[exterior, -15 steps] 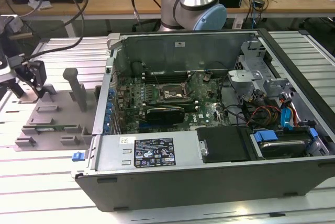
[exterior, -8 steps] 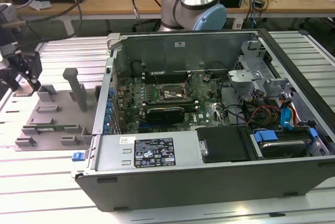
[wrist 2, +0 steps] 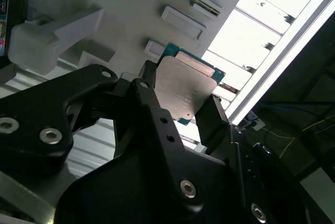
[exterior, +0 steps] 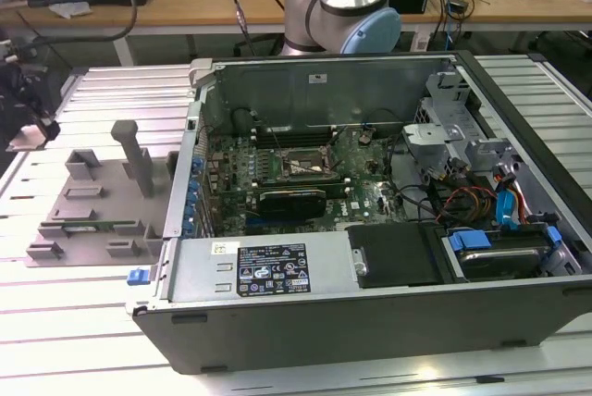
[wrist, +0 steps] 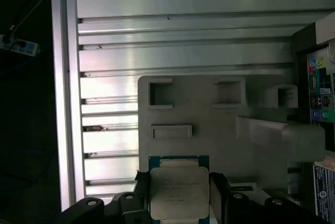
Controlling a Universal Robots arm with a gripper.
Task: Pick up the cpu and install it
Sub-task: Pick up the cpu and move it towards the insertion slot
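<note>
In the second wrist view the tool (wrist 2: 180,96) is clamped on 2 opposite edges of the cpu (wrist 2: 186,82), above the grey fixture plate (wrist 2: 131,4) on the slatted table (wrist 2: 246,41), so the carry likely wants a steady, level grip

You see the cpu (wrist 2: 186,90) (wrist: 179,192) in both wrist views: a flat square chip, dull silver lid over a green-edged board, clamped by two opposite edges in the pincer (wrist 2: 182,97).
</note>
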